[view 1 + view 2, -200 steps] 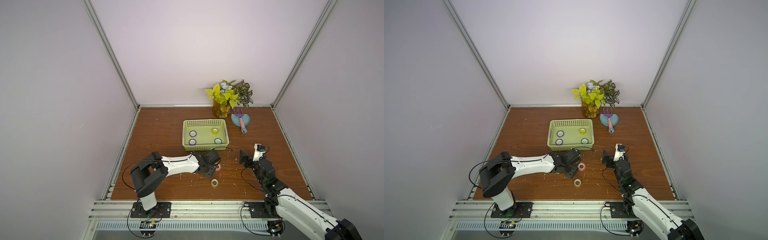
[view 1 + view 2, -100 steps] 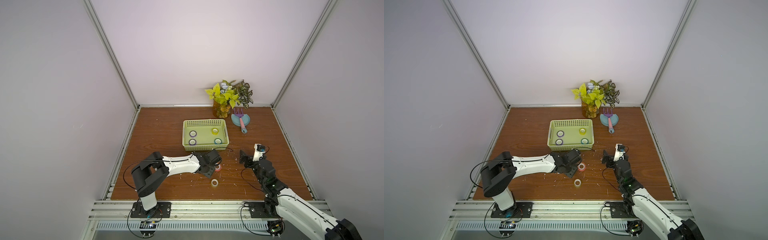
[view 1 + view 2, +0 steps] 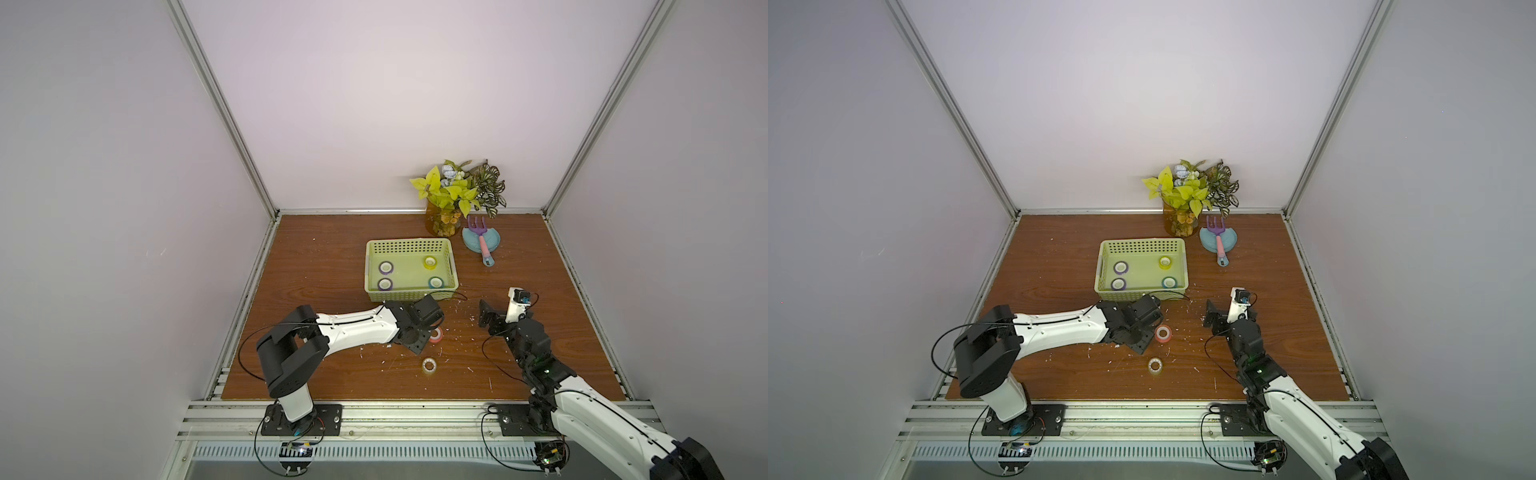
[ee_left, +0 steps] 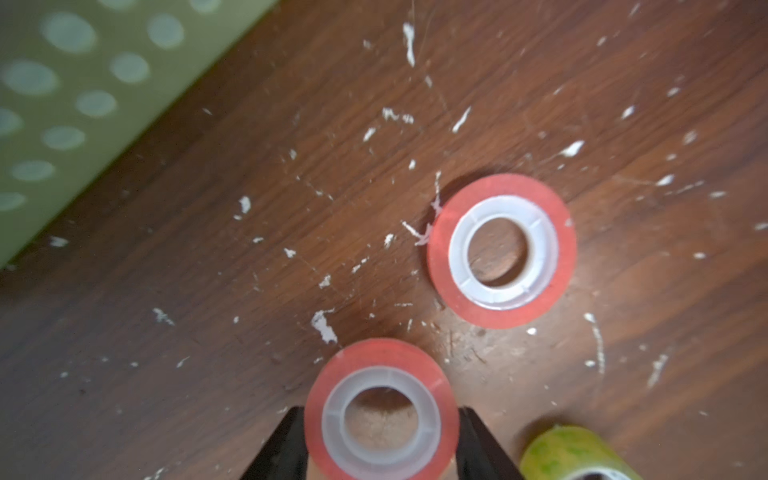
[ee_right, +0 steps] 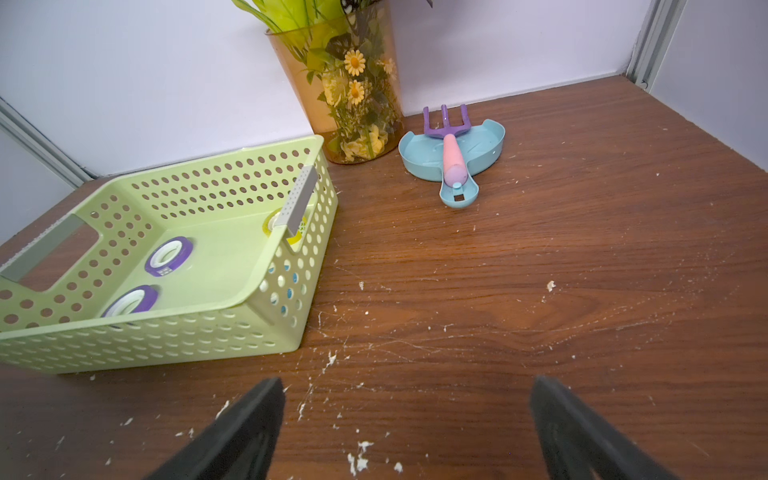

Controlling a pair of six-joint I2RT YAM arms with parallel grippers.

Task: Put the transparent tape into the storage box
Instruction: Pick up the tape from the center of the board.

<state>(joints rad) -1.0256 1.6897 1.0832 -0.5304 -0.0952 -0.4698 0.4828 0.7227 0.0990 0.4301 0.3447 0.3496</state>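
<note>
An orange-red roll [image 4: 376, 356] of transparent tape is seen clamped in the left gripper [image 4: 381, 411], low over the table [image 3: 332, 257] near the storage box [image 3: 411, 242], where four rolls [image 3: 386, 267] already lie. A second orange-red roll [image 3: 1163, 333] and a yellow-green roll [image 3: 429, 365] are left outside. The grasp is judged made; a lift clear of the near wall is called for next. The right gripper [image 5: 409, 386] is held wide apart, empty. Little is changed from a second earlier.
</note>
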